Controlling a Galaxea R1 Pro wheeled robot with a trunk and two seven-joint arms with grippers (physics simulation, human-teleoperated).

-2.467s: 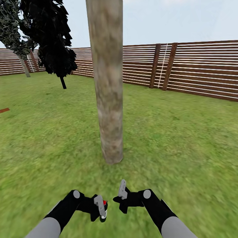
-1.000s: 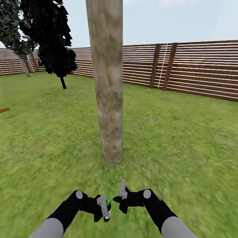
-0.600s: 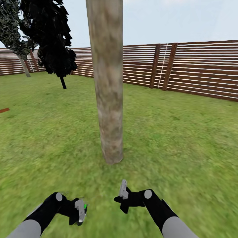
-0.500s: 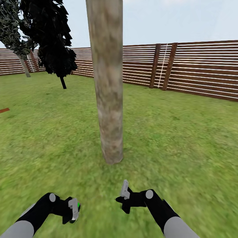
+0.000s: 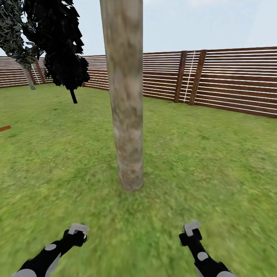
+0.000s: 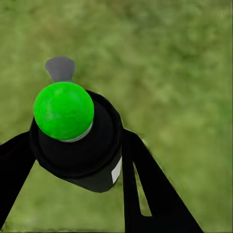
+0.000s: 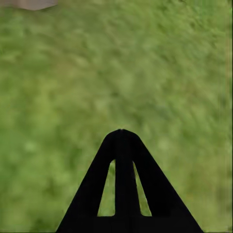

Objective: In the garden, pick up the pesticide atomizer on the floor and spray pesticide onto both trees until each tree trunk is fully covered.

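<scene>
Spray step; L gripper [image 6: 73, 160] pinches atomizer [image 6: 77, 141], top green; R gripper [image 7: 124, 141] pressed together, empty; next: aim at trunk [image 5: 125, 104].

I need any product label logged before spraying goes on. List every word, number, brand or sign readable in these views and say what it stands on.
No readable text anywhere.
pesticide atomizer, held in the left gripper: one small pale patch on its dark body, blank or too small to read.
tree trunk, fence: no signs.

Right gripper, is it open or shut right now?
Shut and empty. In the right wrist view the right gripper's two dark fingers meet at a single tip, with nothing between them and only grass beyond.
</scene>
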